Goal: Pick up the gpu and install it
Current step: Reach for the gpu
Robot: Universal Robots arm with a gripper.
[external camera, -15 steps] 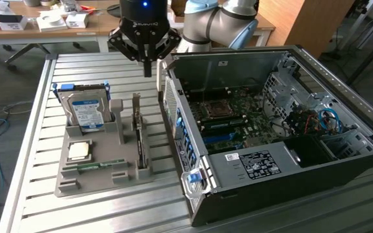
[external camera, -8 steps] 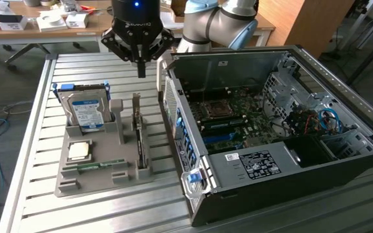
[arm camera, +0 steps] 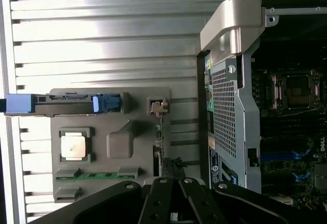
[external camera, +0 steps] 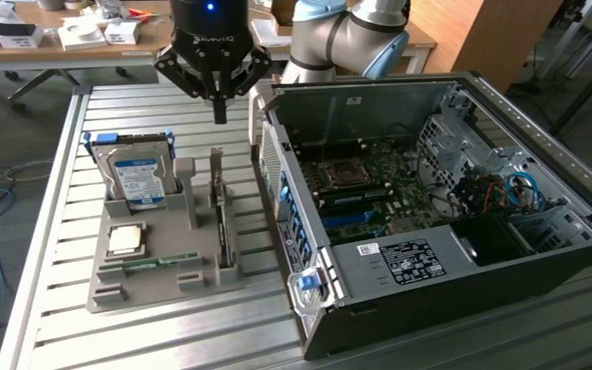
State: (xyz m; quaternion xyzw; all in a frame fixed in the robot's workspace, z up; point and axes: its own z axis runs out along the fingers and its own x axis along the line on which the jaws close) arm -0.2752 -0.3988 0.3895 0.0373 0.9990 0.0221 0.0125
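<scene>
The thin gpu (external camera: 220,216) stands on edge in the grey holder (external camera: 152,279).

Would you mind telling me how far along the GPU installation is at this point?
Nothing looks done yet: the gpu stands on edge in the grey holder, untouched. In hand: the end effector, shut and empty, hovers above it. Left: the pickup and seating it in the open case.

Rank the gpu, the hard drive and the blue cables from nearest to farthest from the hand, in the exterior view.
1. gpu, on edge in the grey holder, just below the hand.
2. hard drive, upright in the holder, toward the exterior view's left.
3. blue cables, inside the open computer case, on the exterior view's right.
</scene>
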